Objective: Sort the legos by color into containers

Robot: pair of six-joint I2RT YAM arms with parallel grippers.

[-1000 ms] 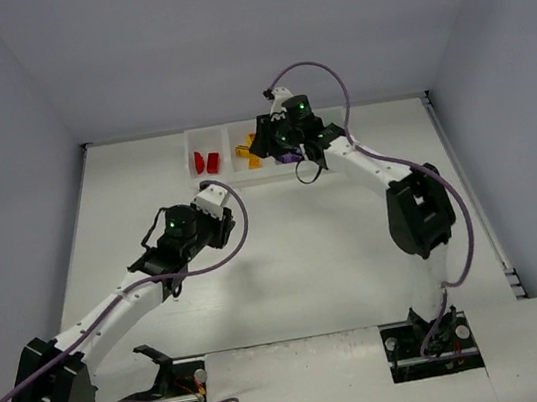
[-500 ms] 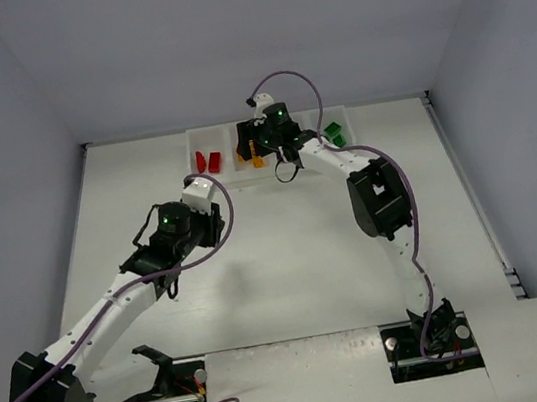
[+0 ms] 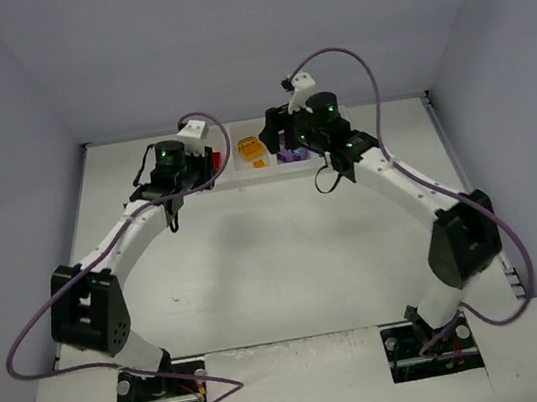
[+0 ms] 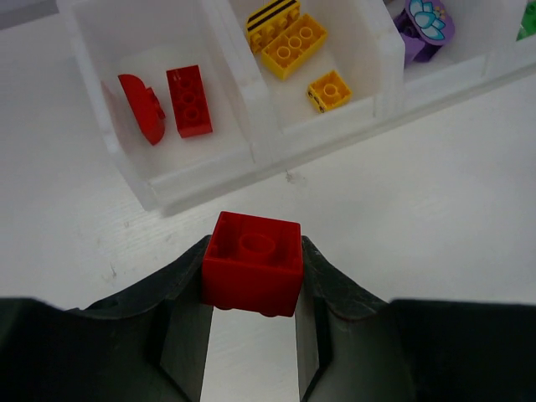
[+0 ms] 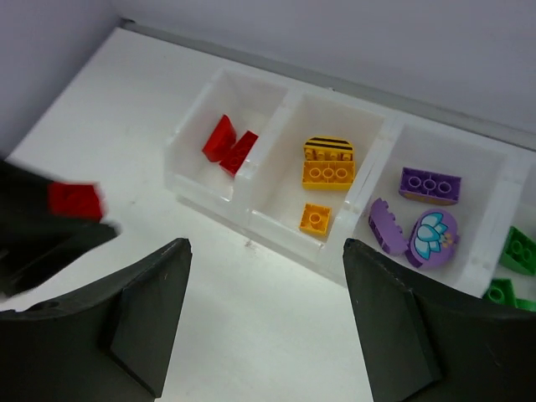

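My left gripper (image 4: 254, 251) is shut on a small red lego brick (image 4: 253, 264), held just in front of the containers' near wall (image 4: 260, 151). The leftmost bin holds two red legos (image 4: 188, 100). The one beside it holds yellow ones (image 4: 293, 46), and after that come purple pieces (image 4: 427, 25). My right gripper (image 5: 264, 247) is open and empty, above the table in front of the row of containers (image 5: 276, 180). It sees the held red brick (image 5: 75, 201) at its left, and green legos (image 5: 519, 249) in the rightmost bin. In the top view both grippers (image 3: 210, 159) (image 3: 274, 137) are at the bins.
The row of bins (image 3: 244, 169) stands against the back wall. Grey walls enclose the table on three sides. Purple cables loop from both arms.
My left arm has moved forward from mid-table, up to the red bin. My right gripper moved left over the bins, then back right.
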